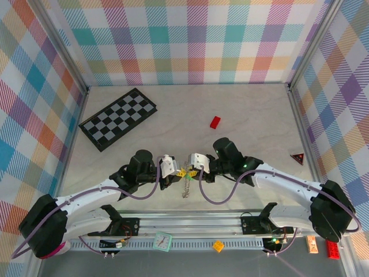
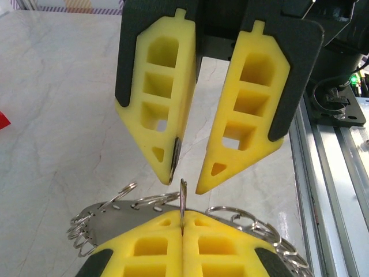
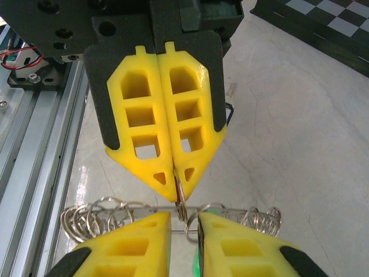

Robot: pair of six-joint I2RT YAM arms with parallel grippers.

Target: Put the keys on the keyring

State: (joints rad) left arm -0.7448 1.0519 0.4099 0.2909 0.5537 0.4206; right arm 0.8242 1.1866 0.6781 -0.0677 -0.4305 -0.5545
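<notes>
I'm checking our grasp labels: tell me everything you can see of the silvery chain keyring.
The silvery-grey metal keyring is a shiny chain of many small wire loops, bunched to either side of the grip. It is held between the two grippers. The left gripper has its yellow jaws shut on one upright loop. The right gripper faces it, jaws slightly apart at the same spot; contact there is unclear. From above, a short stretch dangles below them.

I'm getting bright, even light from overhead, with only soft, faint shadows on the table. In the right wrist view the keyring throws small glints at 8 o'clock. Both wrist views are sharp up close.
</notes>
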